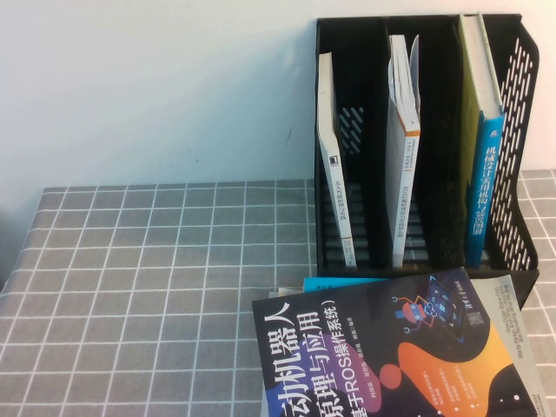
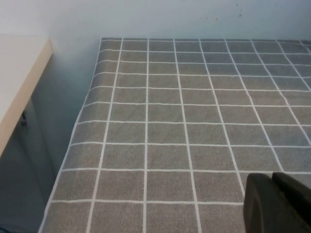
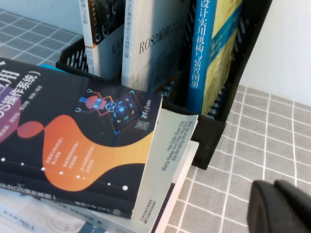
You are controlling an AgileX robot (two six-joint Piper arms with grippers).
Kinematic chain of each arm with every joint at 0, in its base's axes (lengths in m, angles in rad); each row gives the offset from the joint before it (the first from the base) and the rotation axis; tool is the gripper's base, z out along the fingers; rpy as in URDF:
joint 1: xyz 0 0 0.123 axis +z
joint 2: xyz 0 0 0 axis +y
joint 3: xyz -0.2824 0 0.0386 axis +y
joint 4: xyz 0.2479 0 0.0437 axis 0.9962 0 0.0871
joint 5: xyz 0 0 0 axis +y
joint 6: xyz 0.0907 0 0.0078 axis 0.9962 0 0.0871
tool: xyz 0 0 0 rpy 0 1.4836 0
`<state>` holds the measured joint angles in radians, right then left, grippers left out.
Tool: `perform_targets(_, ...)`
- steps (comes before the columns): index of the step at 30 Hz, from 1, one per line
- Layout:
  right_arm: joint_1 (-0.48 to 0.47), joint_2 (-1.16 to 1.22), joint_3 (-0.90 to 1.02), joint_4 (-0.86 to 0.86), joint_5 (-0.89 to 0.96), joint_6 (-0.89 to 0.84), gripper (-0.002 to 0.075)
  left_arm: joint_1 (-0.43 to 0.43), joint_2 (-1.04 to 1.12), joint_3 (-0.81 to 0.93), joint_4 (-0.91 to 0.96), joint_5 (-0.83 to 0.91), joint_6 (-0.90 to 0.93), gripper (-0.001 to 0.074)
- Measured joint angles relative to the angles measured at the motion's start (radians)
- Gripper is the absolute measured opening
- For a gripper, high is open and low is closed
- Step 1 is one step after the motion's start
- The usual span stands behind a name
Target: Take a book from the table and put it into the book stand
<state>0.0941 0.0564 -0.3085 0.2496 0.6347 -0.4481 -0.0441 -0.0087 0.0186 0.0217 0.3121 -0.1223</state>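
The book (image 1: 483,148) stands upright in the book stand's (image 1: 523,104) right slot. Both grippers, left (image 2: 278,204) and right (image 3: 281,208), hover above the table (image 1: 156,287), claws pressed together.

book (image 1: 483,165) upright in book stand (image 1: 521,104), right slot

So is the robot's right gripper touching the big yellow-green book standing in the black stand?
Apart. The right wrist view shows the right gripper over bare grid cloth, clear of the yellow-green, blue-spined book upright in the black plastic stand. The left gripper hovers over cloth too.
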Motion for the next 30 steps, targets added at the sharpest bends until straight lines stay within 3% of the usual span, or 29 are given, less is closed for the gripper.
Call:
perform_targets(9,0.0,0.0,0.0,0.0,0.0,0.0,-0.0003,0.045,-0.002,0.0,-0.036,0.0,0.006,-0.0004)
perform_targets(30,0.0,0.0,0.0,0.0,0.0,0.0,-0.0003,0.046,-0.002,0.0,-0.044,0.0,0.013,-0.0004)
